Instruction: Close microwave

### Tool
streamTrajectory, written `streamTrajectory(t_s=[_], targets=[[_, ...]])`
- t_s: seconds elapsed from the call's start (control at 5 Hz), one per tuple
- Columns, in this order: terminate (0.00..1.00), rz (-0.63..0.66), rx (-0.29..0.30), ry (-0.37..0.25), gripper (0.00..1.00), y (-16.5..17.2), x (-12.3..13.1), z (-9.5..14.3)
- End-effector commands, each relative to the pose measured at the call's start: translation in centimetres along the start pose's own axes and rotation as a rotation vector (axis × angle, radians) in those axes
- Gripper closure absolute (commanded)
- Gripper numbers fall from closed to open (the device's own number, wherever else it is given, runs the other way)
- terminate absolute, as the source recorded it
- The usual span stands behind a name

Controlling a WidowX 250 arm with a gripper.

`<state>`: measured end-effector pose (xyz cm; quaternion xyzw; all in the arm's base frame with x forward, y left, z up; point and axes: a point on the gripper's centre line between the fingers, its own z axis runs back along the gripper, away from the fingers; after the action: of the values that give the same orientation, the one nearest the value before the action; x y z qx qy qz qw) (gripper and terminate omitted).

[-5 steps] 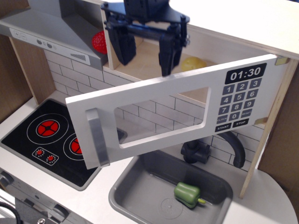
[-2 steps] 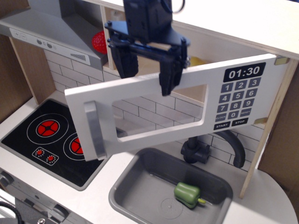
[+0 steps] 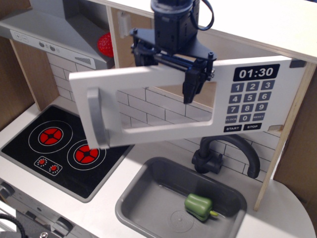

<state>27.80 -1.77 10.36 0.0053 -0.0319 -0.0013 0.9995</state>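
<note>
The microwave (image 3: 188, 104) is sitting in the upper cabinet, its wide white door standing partly open, showing a clear window, grey bar handle (image 3: 97, 118) and black keypad reading 01:30. The gripper (image 3: 166, 74) is straddling the door's top edge, fingers spread.

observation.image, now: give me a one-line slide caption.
Gripper straddles the top edge of the half-open microwave door, above the sink holding a green pepper.
</note>
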Motion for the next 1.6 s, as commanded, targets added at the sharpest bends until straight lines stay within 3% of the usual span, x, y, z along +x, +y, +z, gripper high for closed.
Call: streamTrajectory(t_s=[0.0, 0.2, 0.4, 0.8, 1.0, 1.4], targets=[[0.00, 0.037, -0.028, -0.041, 0.00, 0.0, 1.9, 4.3], [0.00, 0.038, -0.021, -0.042, 0.00, -0.1, 1.3, 5.0], [0.00, 0.013, -0.030, -0.027, 0.00, -0.5, -0.9, 5.4], [0.00, 0.002, -0.017, -0.062, 0.00, -1.8, -4.5, 4.2], [0.00, 0.058, -0.007, -0.053, 0.00, -3.1, -5.2, 0.5], [0.00, 0.166, -0.035, -0.100, 0.00, -3.8, -4.0, -5.3]])
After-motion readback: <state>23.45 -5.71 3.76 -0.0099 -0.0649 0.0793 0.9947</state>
